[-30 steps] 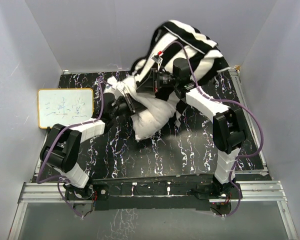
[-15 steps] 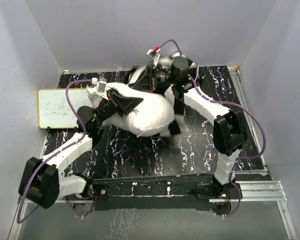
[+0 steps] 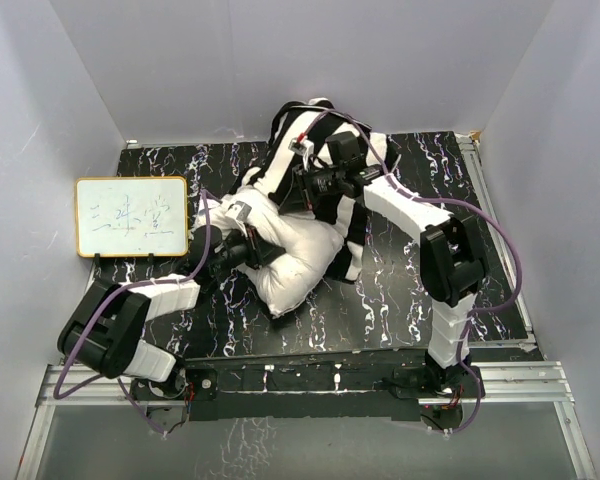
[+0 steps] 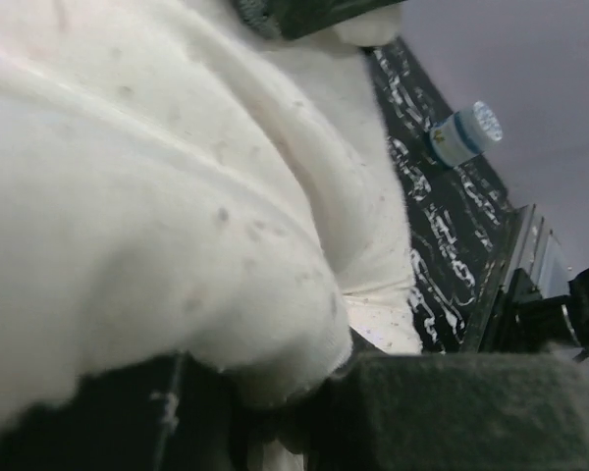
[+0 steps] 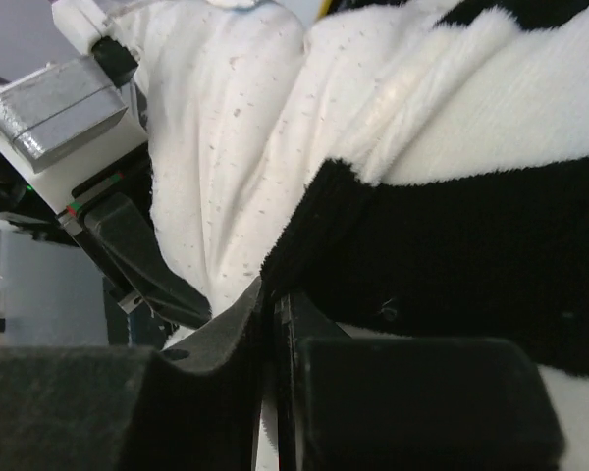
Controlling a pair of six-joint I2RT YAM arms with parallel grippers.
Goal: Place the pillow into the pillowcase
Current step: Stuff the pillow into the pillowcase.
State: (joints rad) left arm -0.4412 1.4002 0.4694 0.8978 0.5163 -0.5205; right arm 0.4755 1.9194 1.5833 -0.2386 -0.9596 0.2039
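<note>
Two arms at work on a black marbled table point(image 3: 400, 300). From the near-left corner, the left arm doubles back toward the middle, where the left gripper point(image 3: 248, 248) is clenched on a fold at the left side of the pillow point(image 3: 300, 265) (its wrist view shows white fabric point(image 4: 128, 196) bulging down between the dark pads point(image 4: 452, 412)). The pillow lies at the middle of the table with its near end bare and plump. Just beyond, the right gripper point(image 3: 296, 190), reaching in from the right side, is pinched tight on a black-striped edge of the pillowcase point(image 3: 298, 135), its jaws pressed together on the cloth point(image 5: 452, 235) right beside the pillow's white skin point(image 5: 226, 128). The pillowcase is bunched over the pillow's far end, toward the far edge, and a striped flap trails down the pillow's right side. A small whiteboard point(image 3: 132, 217) stands at the left edge.
</note>
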